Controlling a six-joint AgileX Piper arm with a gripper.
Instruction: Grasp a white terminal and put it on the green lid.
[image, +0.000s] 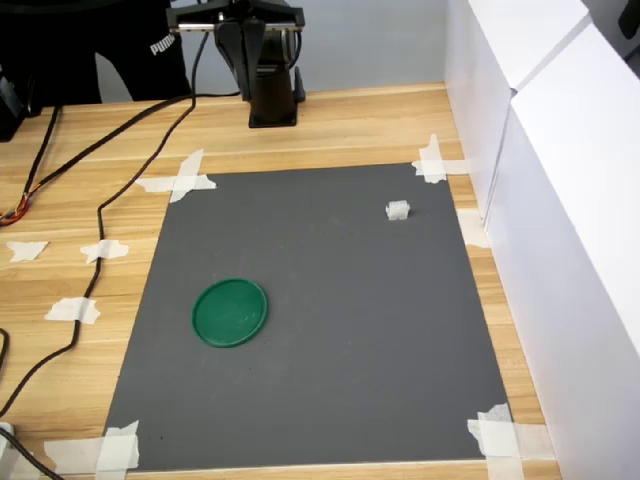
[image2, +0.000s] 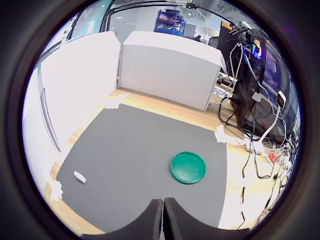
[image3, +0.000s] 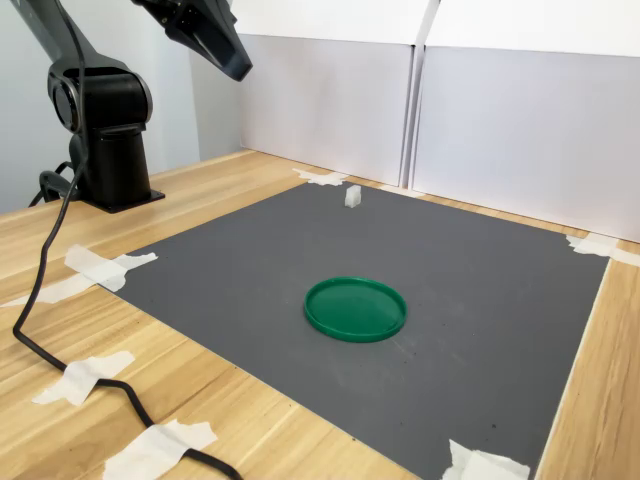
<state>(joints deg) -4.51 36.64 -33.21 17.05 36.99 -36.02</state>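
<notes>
The gripper (image2: 163, 220) is seen in the wrist view with its two fingers pressed together, tips meeting with only a thin seam between them and nothing held; in the second exterior view it (image3: 237, 68) is raised high above the table, near the arm's base (image3: 108, 150), well apart from both task objects.

The white terminal (image: 398, 210) is seen lying on the grey mat (image: 330, 400), near the mat's far right corner in the first exterior view, close to a cross of white tape (image: 431, 163) that fixes that corner. In the second exterior view the terminal (image3: 352, 196) is shown near the mat's far edge, just before the white panels (image3: 520, 130). In the wrist view it (image2: 79, 177) appears as a small pale block, alone on the mat.

The green lid (image: 230, 312) is placed flat on the mat, rim up, well apart from the terminal, toward the first exterior view's left and nearer the camera. Its raised rim is shown clearly in the second exterior view (image3: 355, 308) and in the wrist view (image2: 188, 167). Nothing is seen on it.

The mat is taped at its corners to a wooden table (image: 340, 120). Black cables (image: 110, 190) are laid across the wood on the first exterior view's left, where further tape scraps (image: 72, 310) are stuck.
</notes>
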